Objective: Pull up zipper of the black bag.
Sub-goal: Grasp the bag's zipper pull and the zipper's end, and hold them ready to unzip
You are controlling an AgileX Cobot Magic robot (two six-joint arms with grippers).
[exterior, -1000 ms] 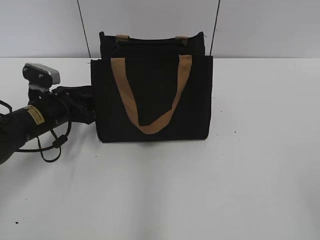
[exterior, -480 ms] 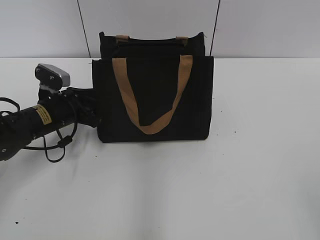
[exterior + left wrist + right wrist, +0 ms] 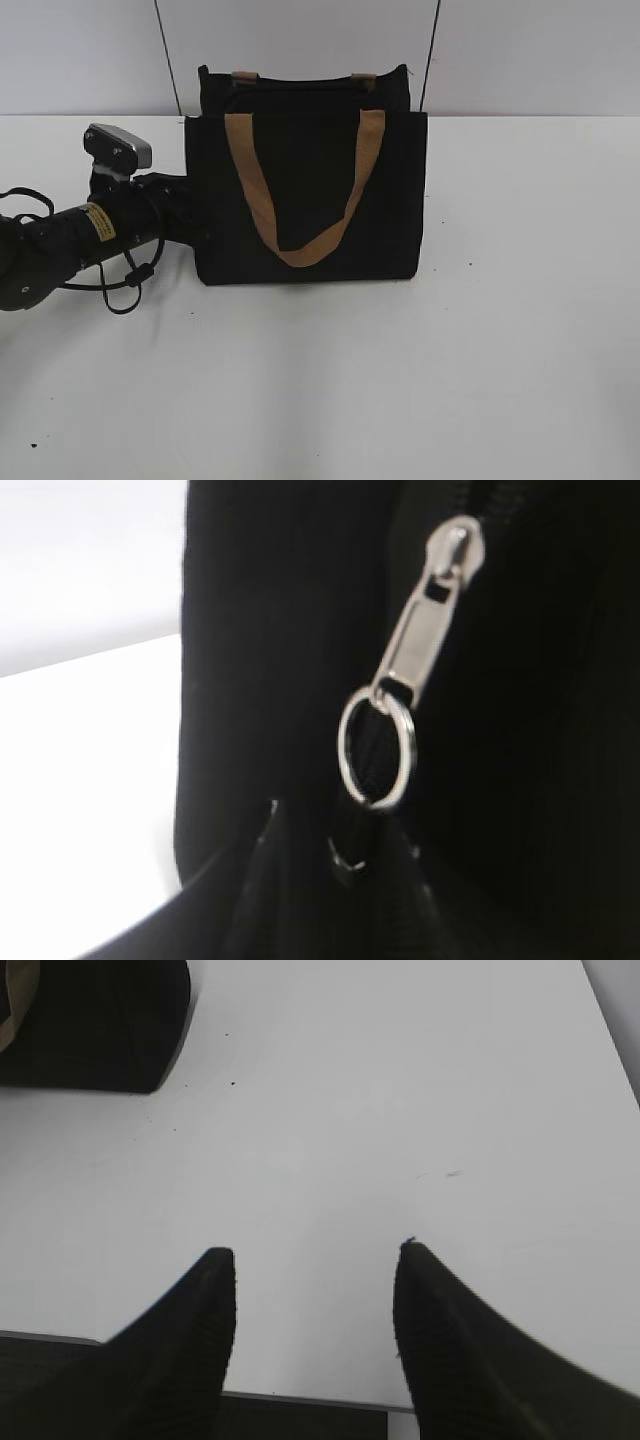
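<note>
The black bag (image 3: 305, 195) stands upright mid-table, with a tan handle (image 3: 300, 190) hanging down its front. My left gripper (image 3: 187, 213) is pressed against the bag's left side. In the left wrist view the zipper's silver pull tab (image 3: 420, 630) and its ring (image 3: 376, 750) hang on the black fabric. My dark fingers (image 3: 345, 848) sit just below the ring, and their gap is lost against the black. My right gripper (image 3: 315, 1260) is open and empty over bare table, with a corner of the bag (image 3: 95, 1025) at far upper left.
The white table (image 3: 480, 350) ends at a pale wall (image 3: 540, 55) just behind the bag. The left arm's cable (image 3: 125, 285) loops onto the table. The table's near edge (image 3: 300, 1400) shows under my right fingers.
My left arm has moved right and slightly up, closing against the bag's left side. The bag has barely moved.
</note>
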